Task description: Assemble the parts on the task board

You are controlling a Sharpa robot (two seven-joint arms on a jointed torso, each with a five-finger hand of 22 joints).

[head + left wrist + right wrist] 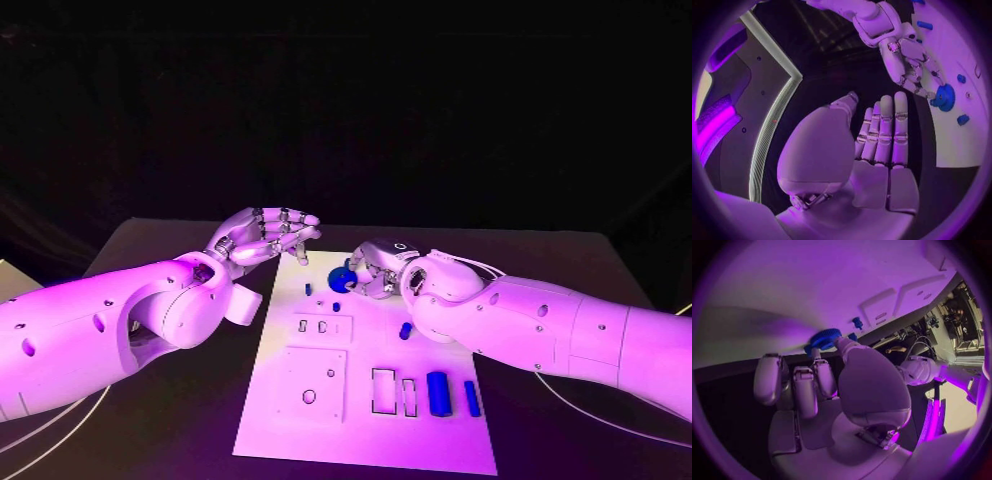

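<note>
The white task board lies lengthwise in the middle of the table. A blue gear sits near its far end. My right hand is right beside the gear, and the thumb and a fingertip close on the gear at its rim. The left wrist view shows the same: right hand reaching onto the gear. My left hand hovers over the board's far left corner. Its fingers lie straight side by side, holding nothing.
Small blue pegs and a short blue piece lie on the board between the arms. Two blue cylinders stand next to rectangular slots near the front. A raised square plate takes up the front left.
</note>
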